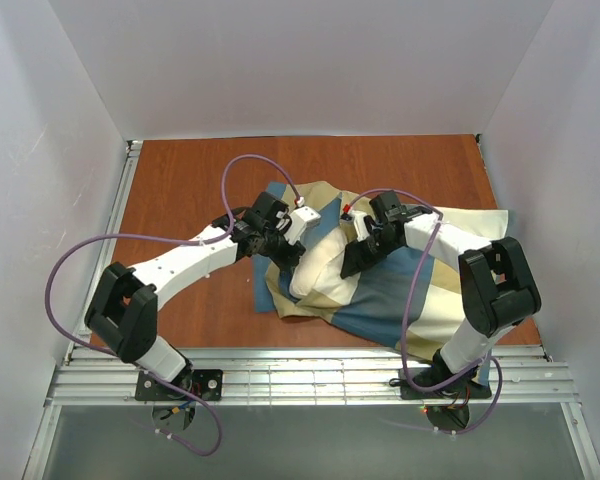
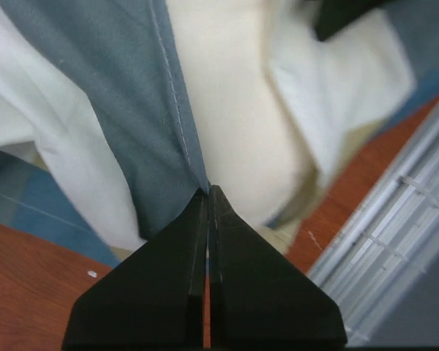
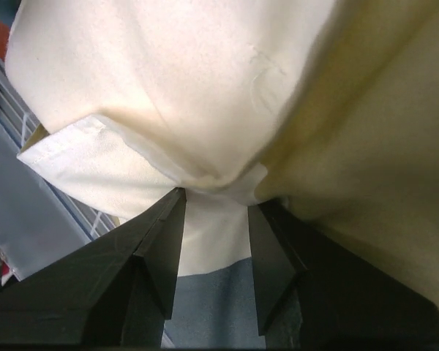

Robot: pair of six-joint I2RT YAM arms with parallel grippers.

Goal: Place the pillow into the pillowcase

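The pillowcase (image 1: 420, 290), in blue, tan and cream blocks, lies crumpled on the wooden table. The cream pillow (image 1: 325, 265) shows in its open left end, partly inside. My left gripper (image 1: 285, 255) is at the pillow's left side. In the left wrist view it (image 2: 208, 191) is shut on a blue-grey hem of the pillowcase (image 2: 117, 95), with the pillow (image 2: 234, 110) just beyond. My right gripper (image 1: 352, 262) is at the pillow's right side. In the right wrist view it (image 3: 214, 201) is open, its tips pressed against the pillow (image 3: 175, 80), with pillowcase cloth (image 3: 212, 307) between the fingers.
The brown wooden table (image 1: 180, 190) is boxed in by white walls on three sides. A ribbed metal rail (image 1: 310, 375) runs along the near edge by the arm bases. Purple cables loop above both arms.
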